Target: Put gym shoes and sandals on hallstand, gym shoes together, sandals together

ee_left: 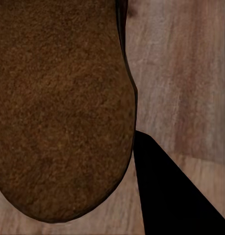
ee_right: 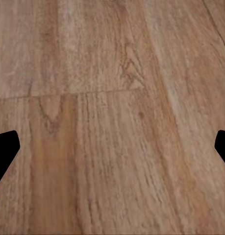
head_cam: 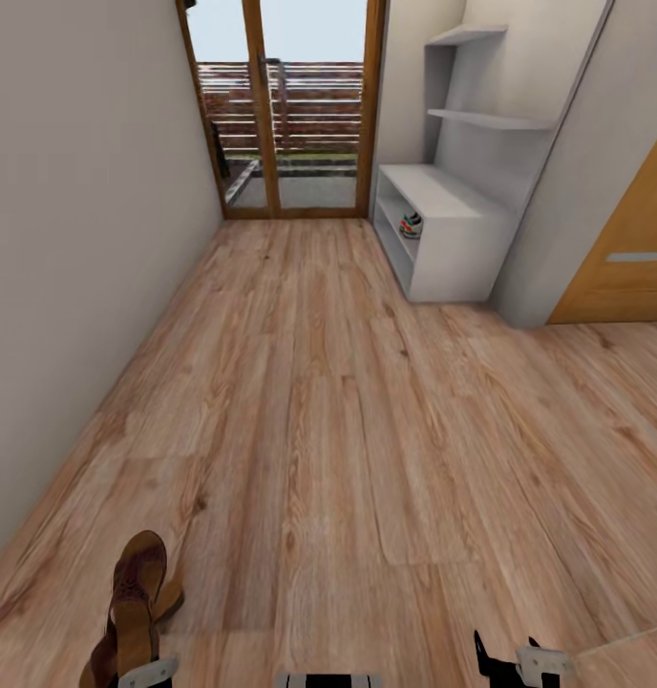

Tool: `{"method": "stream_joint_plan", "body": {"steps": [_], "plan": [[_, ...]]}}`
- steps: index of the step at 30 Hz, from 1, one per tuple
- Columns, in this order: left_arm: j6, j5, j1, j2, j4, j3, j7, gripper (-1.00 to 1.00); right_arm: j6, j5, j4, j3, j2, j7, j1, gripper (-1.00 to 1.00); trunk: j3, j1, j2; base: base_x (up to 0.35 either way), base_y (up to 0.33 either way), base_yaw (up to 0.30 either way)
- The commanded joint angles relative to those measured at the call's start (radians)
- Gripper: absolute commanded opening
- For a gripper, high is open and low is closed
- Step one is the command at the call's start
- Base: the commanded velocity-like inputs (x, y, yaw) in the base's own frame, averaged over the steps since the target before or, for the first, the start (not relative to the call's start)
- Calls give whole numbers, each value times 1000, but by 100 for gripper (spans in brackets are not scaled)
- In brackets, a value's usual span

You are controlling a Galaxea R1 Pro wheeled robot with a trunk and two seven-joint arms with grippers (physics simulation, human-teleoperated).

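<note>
From the head camera, I see the left gripper (head_cam: 147,672) clamped on a brown sandal (head_cam: 137,597) standing above it; the hallstand (head_cam: 450,222), a gym shoe (head_cam: 411,225) on its shelf, lies far ahead, beyond the right gripper (head_cam: 508,661).

My left wrist camera shows the sandal's sole (ee_left: 58,107) pressed against a dark finger (ee_left: 168,196).

My right wrist camera shows fingers (ee_right: 3,149) spread wide over the corridor floor (ee_right: 117,112).

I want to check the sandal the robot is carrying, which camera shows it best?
The head view: the brown sandal shows whole above the left gripper, strap and sole outlined. The left wrist view shows just a close brown sole surface. The right wrist view looks at floor planks.
</note>
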Motion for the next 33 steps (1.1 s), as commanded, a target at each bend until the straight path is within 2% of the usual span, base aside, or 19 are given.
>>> {"method": "stream_joint_plan", "body": {"steps": [1, 8, 24, 33], "plan": [[-2, 0, 0, 0, 0, -1, 3, -100, -2, -1, 1, -3, 0, 2, 0, 100, -1, 0, 0, 310, -121, 0], [-2, 0, 0, 0, 0, -1, 3, -100, -3, -1, 1, -3, 0, 2, 0, 100, -1, 0, 0, 297, -129, 0], [-2, 0, 0, 0, 0, -1, 3, -100, -2, -1, 1, -3, 0, 3, 0, 100, -1, 0, 0, 336, -15, 0], [-2, 0, 0, 0, 0, -1, 3, -100, -2, -2, 0, -3, 3, 4, 0, 100, -1, 0, 0, 333, -91, 0]]}}
